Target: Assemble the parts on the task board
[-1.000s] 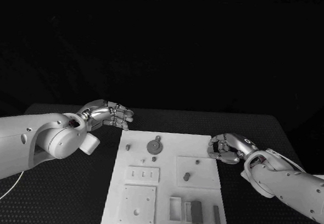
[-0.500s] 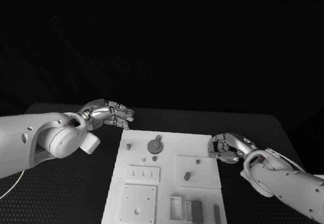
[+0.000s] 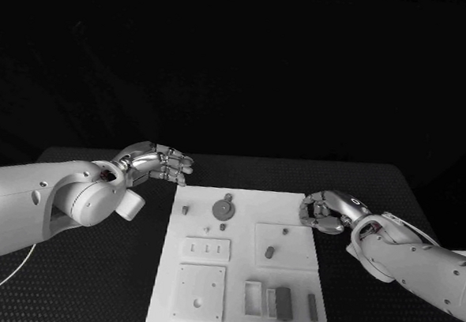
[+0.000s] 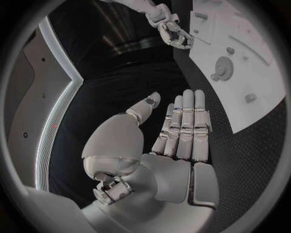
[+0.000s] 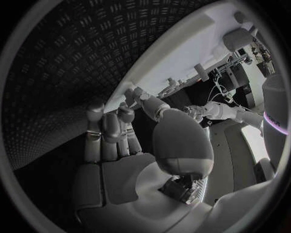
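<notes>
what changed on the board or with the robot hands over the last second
Nothing visibly changed. The left robot hand hovers off the far left corner of the task board, the right robot hand by its far right edge, both holding nothing. The round part and the other parts lie where they were.

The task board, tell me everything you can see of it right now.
The task board is a flat white rectangular plate lying lengthwise on the black table, between the two hands. It carries raised square panels, slots and small holes, and looks like matt plastic. A round grey disc sits near its far end, a few small grey pegs lie scattered mid-board, and dark bars lie flat near its near right corner. Neither the left hand nor the right hand holds anything from it.
</notes>
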Motion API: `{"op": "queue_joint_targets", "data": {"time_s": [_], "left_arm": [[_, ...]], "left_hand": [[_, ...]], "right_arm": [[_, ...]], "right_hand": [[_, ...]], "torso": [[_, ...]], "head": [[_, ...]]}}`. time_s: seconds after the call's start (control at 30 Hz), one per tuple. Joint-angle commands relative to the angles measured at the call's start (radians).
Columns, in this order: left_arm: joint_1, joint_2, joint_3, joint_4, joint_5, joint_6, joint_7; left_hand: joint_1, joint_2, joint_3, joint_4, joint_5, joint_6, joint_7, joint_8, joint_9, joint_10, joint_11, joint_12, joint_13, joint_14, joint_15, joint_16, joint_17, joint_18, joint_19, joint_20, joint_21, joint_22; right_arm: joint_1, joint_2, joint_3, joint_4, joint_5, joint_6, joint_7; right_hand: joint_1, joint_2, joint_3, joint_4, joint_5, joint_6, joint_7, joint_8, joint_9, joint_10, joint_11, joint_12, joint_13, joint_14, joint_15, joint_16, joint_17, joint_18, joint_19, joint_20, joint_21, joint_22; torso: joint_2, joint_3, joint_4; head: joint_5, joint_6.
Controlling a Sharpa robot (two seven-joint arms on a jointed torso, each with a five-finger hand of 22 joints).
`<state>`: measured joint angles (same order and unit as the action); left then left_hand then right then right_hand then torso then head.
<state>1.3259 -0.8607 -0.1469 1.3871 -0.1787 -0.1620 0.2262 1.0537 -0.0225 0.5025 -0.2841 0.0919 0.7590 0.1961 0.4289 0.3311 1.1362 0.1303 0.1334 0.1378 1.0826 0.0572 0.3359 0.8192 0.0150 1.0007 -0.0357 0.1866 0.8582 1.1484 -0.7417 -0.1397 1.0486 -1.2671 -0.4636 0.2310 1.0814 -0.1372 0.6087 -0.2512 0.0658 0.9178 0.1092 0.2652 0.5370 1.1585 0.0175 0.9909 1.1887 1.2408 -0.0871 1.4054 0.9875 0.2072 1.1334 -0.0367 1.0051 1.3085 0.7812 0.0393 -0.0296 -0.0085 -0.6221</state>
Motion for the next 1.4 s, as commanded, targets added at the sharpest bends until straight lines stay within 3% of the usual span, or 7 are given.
{"op": "queue_joint_targets", "data": {"time_s": [0.03,0.8,1.13,1.4], "left_arm": [[0.000,0.001,0.001,0.003,-0.003,0.014,0.004],[0.000,-0.002,0.001,0.005,-0.003,0.015,0.000],[0.000,-0.003,0.001,0.005,-0.004,0.017,0.000],[0.001,-0.003,0.001,0.005,-0.015,0.022,0.001]], "left_hand": [[-0.010,-0.004,-0.001,0.001,-0.005,-0.002,0.009,-0.005,-0.002,0.005,0.002,-0.006,0.001,0.004,0.004,-0.006,0.002,0.016,0.001,-0.003,-0.005,0.002],[-0.011,-0.004,-0.002,0.001,-0.005,-0.008,0.011,-0.008,-0.003,0.005,0.003,-0.009,0.001,0.005,0.004,-0.008,0.004,0.016,0.001,-0.003,-0.006,0.002],[-0.011,-0.003,-0.001,0.001,-0.005,-0.007,0.011,-0.007,-0.003,0.006,0.003,-0.010,0.002,0.005,0.003,-0.009,0.005,0.016,0.002,-0.003,-0.007,0.003],[-0.010,0.001,0.000,0.002,-0.005,0.003,0.007,-0.001,0.000,0.012,0.001,-0.009,0.004,0.006,0.004,-0.011,0.007,0.016,0.002,-0.003,-0.008,0.004]], "right_arm": [[-0.001,0.006,0.000,-0.002,-0.012,0.019,0.007],[-0.005,0.009,0.000,-0.011,-0.015,0.016,0.007],[-0.006,0.010,0.000,-0.011,-0.021,-0.017,0.004],[-0.006,0.008,0.004,-0.001,-0.009,-0.047,-0.001]], "right_hand": [[0.003,0.015,0.000,-0.009,0.002,0.031,0.015,0.009,0.003,0.007,-0.005,0.007,-0.002,0.003,-0.005,0.005,0.001,0.055,0.001,-0.004,0.005,0.019],[-0.001,0.028,-0.001,-0.021,0.002,0.053,0.007,0.018,0.011,0.015,-0.013,0.008,-0.005,0.013,-0.012,0.011,0.013,0.055,0.002,-0.006,0.009,0.018],[0.016,0.068,0.009,-0.036,0.002,0.103,-0.010,0.045,0.033,0.026,-0.029,0.010,-0.007,0.027,-0.025,0.018,0.028,0.055,0.005,-0.010,0.016,0.018],[0.014,0.078,0.003,-0.034,0.002,0.133,-0.023,0.061,0.050,0.044,-0.041,0.013,-0.009,0.053,-0.035,0.030,0.057,0.055,0.014,-0.015,0.024,0.018]], "torso": [[0.000,0.0005,-0.0007],[0.000,0.0006,-0.0011],[-0.001,0.0007,-0.0001],[0.000,0.0009,-0.0008]], "head": [[0.000,-0.002],[0.003,-0.010],[0.002,-0.012],[0.003,-0.013]]}}
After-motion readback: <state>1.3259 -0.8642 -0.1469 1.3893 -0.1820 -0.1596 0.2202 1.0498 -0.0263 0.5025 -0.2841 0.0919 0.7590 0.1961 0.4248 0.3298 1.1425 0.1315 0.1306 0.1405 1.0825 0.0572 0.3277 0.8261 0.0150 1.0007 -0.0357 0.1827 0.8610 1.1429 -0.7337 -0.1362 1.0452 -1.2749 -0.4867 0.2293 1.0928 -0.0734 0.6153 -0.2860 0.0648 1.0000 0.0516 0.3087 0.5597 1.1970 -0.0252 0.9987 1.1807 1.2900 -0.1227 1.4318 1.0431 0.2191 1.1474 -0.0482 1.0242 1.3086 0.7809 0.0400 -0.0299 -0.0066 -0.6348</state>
